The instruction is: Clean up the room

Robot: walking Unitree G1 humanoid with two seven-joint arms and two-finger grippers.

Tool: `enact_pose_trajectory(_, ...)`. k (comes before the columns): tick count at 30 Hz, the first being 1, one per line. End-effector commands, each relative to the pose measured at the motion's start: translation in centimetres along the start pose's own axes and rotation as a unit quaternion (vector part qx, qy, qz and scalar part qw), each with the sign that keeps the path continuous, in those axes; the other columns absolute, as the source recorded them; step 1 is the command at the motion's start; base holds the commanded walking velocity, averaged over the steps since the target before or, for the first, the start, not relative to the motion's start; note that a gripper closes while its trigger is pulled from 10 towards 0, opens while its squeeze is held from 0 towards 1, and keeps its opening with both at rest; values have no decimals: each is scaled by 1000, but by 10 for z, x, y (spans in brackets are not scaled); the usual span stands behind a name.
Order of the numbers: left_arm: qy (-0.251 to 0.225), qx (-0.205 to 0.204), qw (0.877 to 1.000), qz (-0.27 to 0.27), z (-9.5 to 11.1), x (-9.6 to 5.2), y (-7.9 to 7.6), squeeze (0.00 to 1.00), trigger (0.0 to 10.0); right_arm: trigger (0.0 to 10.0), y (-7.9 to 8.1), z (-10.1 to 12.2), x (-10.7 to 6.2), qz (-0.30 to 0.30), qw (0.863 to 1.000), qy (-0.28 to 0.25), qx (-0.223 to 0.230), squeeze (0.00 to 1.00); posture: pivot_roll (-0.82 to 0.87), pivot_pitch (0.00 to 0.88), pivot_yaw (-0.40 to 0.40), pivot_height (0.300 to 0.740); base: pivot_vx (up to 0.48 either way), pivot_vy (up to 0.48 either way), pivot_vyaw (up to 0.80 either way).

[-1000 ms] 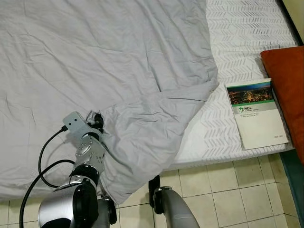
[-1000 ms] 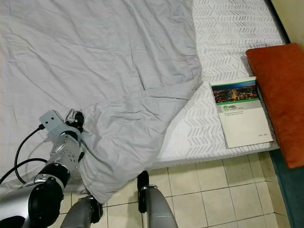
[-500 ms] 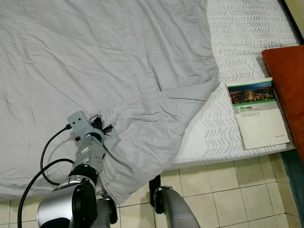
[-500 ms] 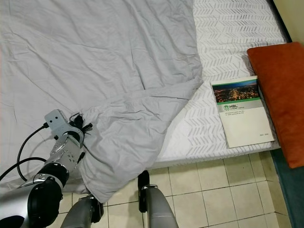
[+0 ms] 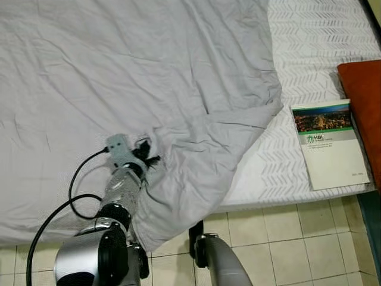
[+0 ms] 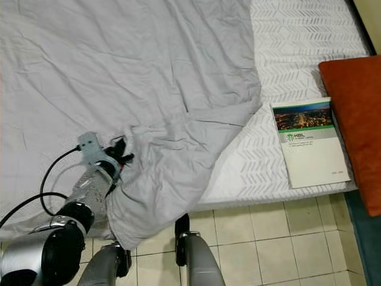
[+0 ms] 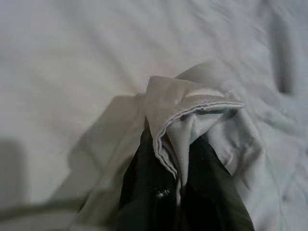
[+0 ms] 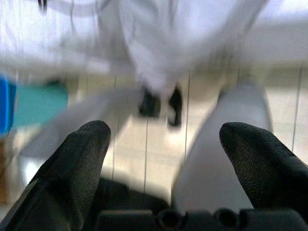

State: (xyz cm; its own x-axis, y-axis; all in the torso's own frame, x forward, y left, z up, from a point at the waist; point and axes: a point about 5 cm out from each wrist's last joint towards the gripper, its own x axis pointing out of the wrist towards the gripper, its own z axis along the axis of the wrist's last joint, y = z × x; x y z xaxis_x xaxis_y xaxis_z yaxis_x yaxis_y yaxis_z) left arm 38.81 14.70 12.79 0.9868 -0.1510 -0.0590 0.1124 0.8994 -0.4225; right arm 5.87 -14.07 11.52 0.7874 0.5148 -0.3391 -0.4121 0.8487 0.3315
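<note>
1. Compared with a second ago, the left gripper [image 5: 147, 156] has moved a bit toward the robot's right, dragging the bunched edge of the grey sheet [image 5: 149, 71] along with it. Heads up though, the whole view shifted a little too, so some of that is just the camera moving.
2. Left gripper is clamped on a fold of the sheet. In the left wrist view you can see the hemmed edge [image 7: 192, 125] pinched between the black fingers [image 7: 139, 187].
3. Most of the sheet is spread over the bed, but its near corner is flopped over and hangs off the mattress edge down toward the tiled floor [image 5: 286, 238].
4. The white patterned mattress cover [image 5: 321, 36] is bare on the robot's right side.
5. A booklet [image 5: 329, 145] lies flat there near the bed's edge, just beside an orange pillow [image 5: 364, 101].
6. Right gripper [image 8: 163, 144] hangs high over the floor, fingers spread wide apart, nothing between them. That view is pretty blurry.
</note>
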Motion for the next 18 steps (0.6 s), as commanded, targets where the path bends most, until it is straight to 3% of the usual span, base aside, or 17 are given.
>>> enact_pose_trajectory(1,36,16,999,-15,-19,-4,-4,0,0,10000,-3,-12,-5,-19,999,32,6,0,-351,646,-141,740,0,0,0)
enact_pose_trajectory(2,27,47,998,-22,-16,-5,-2,0,0,10000,-13,-13,8,-38,999,12,-14,0,-340,649,-129,740,0,0,0)
enact_pose_trajectory(4,27,47,998,-22,-16,-5,-2,0,0,10000,-13,-13,8,-38,999,12,-14,0,-340,649,-129,740,0,0,0)
enact_pose_trajectory(5,18,65,997,-34,-13,-6,-1,0,0,10000,-16,-17,25,-31,999,2,-33,0,-330,651,-120,740,0,0,0)
enact_pose_trajectory(7,17,71,996,-44,-13,-6,-2,0,0,10000,-16,-19,32,-27,999,-1,-43,0,-322,652,-115,740,0,0,0)
enact_pose_trajectory(10,22,96,989,-106,-16,-6,-16,0,0,10000,-19,-17,45,-30,998,-15,-60,0,-304,651,-100,740,0,0,0)
enact_pose_trajectory(11,22,96,989,-106,-16,-6,-16,0,0,10000,-19,-17,45,-30,998,-15,-60,0,-304,651,-100,740,0,0,0)
enact_pose_trajectory(13,44,134,974,-179,-27,-8,-31,0,0,10000,-24,-15,43,-45,997,-20,-61,0,-297,642,-88,740,0,0,0)
enact_pose_trajectory(15,61,159,961,-217,-35,-11,-38,0,0,10000,-28,-15,38,-60,996,-19,-60,0,-291,630,-80,740,0,0,0)
enact_pose_trajectory(18,74,172,956,-227,-43,-14,-39,0,0,10000,-32,-19,36,-77,995,-15,-59,0,-276,607,-61,740,0,0,0)
